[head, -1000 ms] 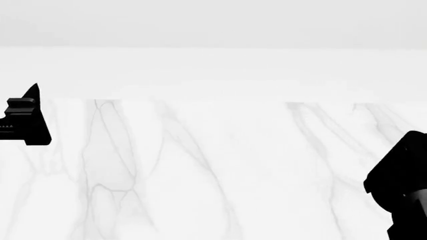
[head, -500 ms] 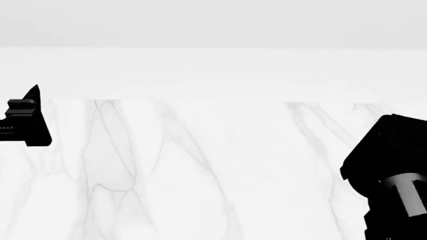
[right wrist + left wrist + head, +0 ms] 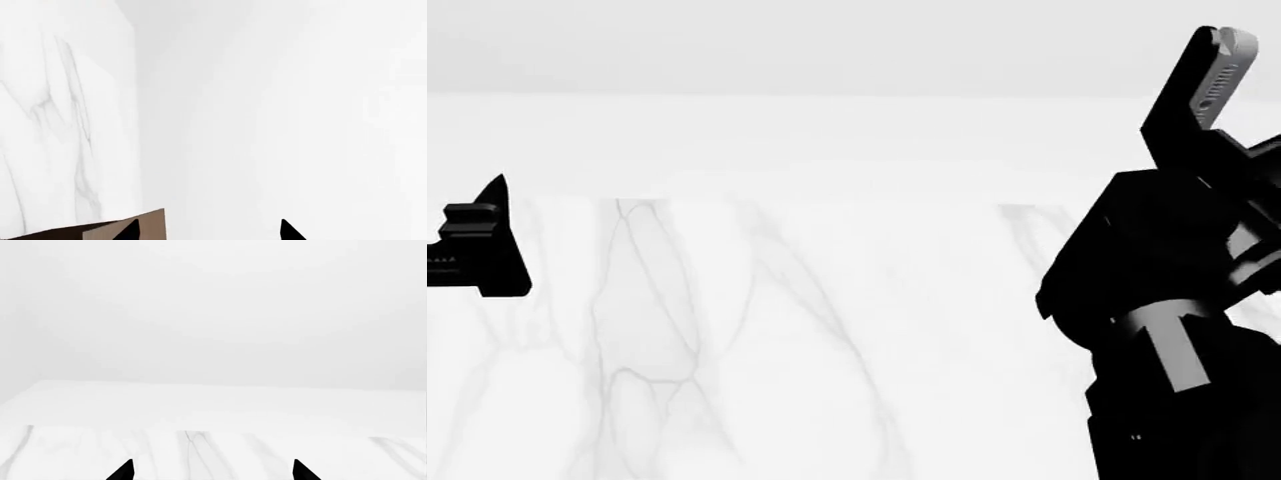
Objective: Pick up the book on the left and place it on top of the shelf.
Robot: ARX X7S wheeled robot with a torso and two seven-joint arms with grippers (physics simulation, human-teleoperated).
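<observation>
The book is out of view in every frame. Of the shelf, only a brown wooden corner point(image 3: 152, 226) shows, in the right wrist view, just behind one fingertip. My right gripper point(image 3: 209, 234) is open, its two black tips wide apart with nothing between them. In the head view the right arm point(image 3: 1174, 300) stands tall at the right, one finger point(image 3: 1217, 60) pointing up. My left gripper point(image 3: 212, 474) is open too and holds nothing. It shows as a black piece point(image 3: 481, 245) at the far left of the head view.
A white marble surface with grey veins point(image 3: 827, 330) fills the head view, and a plain white band and wall point(image 3: 827, 130) lie beyond it. The left wrist view shows the same marble point(image 3: 200, 450) under a blank white wall.
My right arm has risen from the lower right corner, up and to the left, and its finger now shows at the top right. The left gripper has barely moved.
</observation>
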